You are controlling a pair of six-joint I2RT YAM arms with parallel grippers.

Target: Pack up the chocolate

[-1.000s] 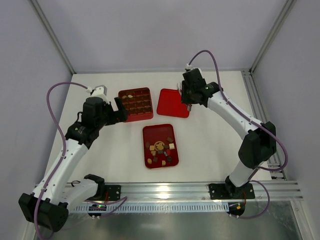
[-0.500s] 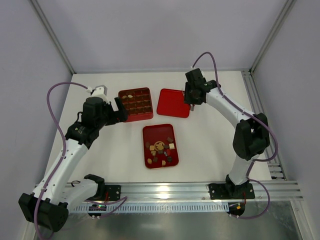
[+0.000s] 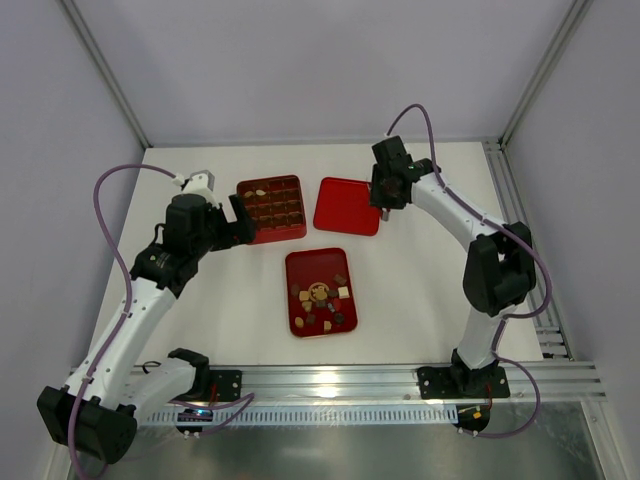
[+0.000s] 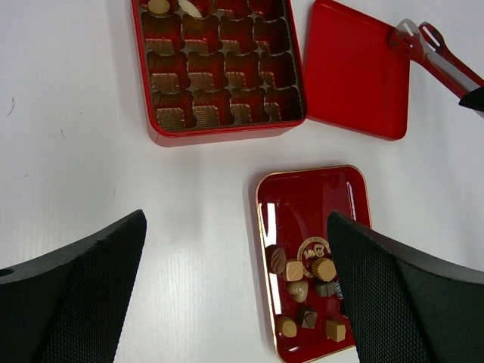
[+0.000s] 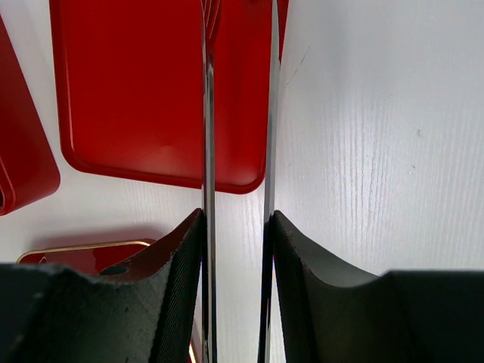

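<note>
the chocolate [image 3: 322,297] sits loose in the near red tray [image 3: 300,262], well apart from the right gripper [image 5: 236,219] pinching tongs [image 4: 439,57] by the flat lid [image 3: 345,205] (left gripper [image 4: 236,219] gapes empty); centre the tips over one piece before squeezing.

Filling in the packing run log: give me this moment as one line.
left gripper open, empty | right gripper shut on tongs, tips over lid | chocolate mostly in tray, two in box

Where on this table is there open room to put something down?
Bare table lies right of the tray, and left of it, in front of the box. It's crowded where box, lid and tray nearly meet.
</note>
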